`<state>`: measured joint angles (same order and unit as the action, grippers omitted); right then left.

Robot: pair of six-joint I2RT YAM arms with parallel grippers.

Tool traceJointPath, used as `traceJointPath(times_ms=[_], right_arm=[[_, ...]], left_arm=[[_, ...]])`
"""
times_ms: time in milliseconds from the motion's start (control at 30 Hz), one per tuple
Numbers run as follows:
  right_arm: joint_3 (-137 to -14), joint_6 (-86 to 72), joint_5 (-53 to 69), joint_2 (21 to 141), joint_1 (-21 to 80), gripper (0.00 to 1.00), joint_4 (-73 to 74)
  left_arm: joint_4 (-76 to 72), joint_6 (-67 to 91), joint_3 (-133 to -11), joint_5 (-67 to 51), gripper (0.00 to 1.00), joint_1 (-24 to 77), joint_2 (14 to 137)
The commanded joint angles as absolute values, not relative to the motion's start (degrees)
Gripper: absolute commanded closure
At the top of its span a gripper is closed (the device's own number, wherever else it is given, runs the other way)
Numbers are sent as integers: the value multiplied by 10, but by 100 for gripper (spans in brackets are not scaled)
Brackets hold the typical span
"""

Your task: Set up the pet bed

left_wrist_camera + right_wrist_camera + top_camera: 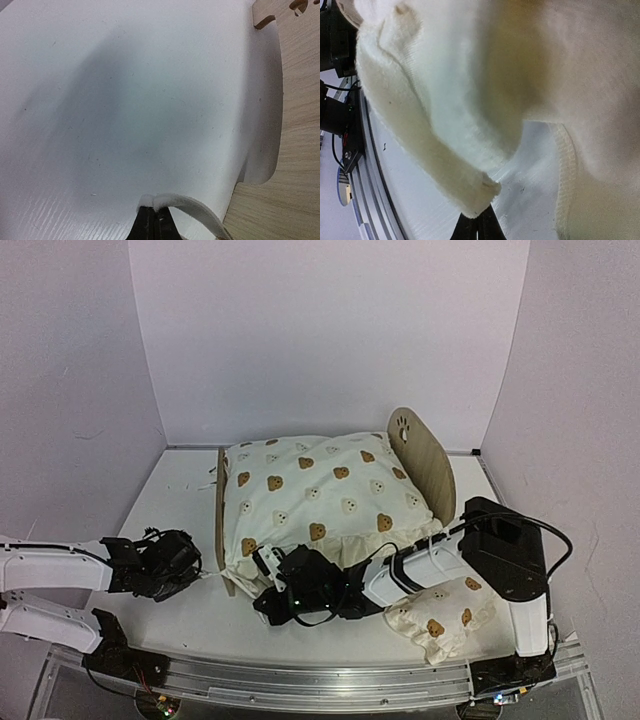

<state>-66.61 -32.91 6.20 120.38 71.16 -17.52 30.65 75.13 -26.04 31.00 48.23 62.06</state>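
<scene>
Two hands are pinched narrow on cushion ties point(192, 210): left hand point(152, 226) beside the pet bed point(425, 455) footboard point(220, 525), right hand point(477, 227) along its near long side.

Plain pale lilac walls point(330, 330) on three sides; white table point(175, 495); aluminium rail point(300, 680) along its near edge

We see a large cream bear-print cushion point(320, 495) covering the small light-wood pet bed point(425, 460) on the white bench point(180, 490), the left gripper point(190, 570) just beside the footboard point(220, 515), the right gripper point(275, 600) at the cushion's near edge.
</scene>
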Motion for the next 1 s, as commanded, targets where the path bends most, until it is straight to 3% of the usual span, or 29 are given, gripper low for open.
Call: traceJointPath(times_ms=[0,300,567,667,733,867,967], right_arm=[[-645,-295,2,1240,723,100,-152],[-631,-232,-119,1223,732,100,-132],[-604,-223,-89,1205,732,100,-118],[-611,-233,-101,1177,734,73,-45],[-598,-236,-126,1121,743,55,4],[-587,-249,-176,990,753,33,147],[-576,-278,-227,905,753,19,251]], left_arm=[[276,695,-244,303,100,452,636],[298,659,-292,330,100,423,683],[316,683,-276,335,100,417,671],[334,700,-274,321,100,417,638],[354,707,-281,315,81,417,597],[371,699,-301,295,36,417,508],[390,679,-335,301,26,417,471]])
